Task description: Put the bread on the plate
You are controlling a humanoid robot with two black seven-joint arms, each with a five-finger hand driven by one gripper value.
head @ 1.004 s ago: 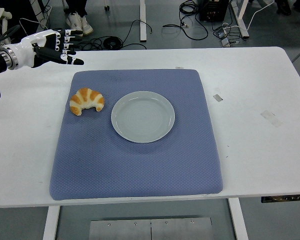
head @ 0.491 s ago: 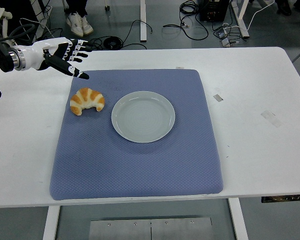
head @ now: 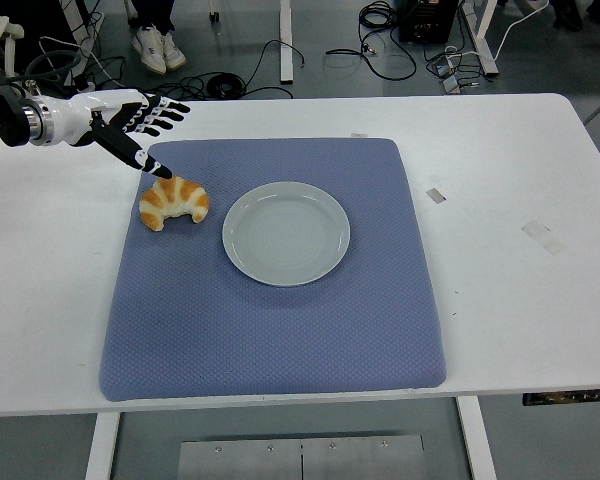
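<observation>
Bread (head: 173,202) (croissant) lies on blue mat (head: 280,330), just left of plate (head: 286,233). Our left hand (head: 130,120) hovers above it, fingers spread, empty. Reach step; next we lower, grasp, carry right.

Open left hand (head: 130,118) above croissant (head: 173,202), plate (head: 286,233) beside

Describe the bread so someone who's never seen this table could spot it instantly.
Find the blue mat in the middle of the white table. A round pale plate sits on its far half; the bread lies just left of it, apart from the rim, near the mat's far-left corner. It is a curved golden-brown croissant with pale stripes, the only food there.
</observation>
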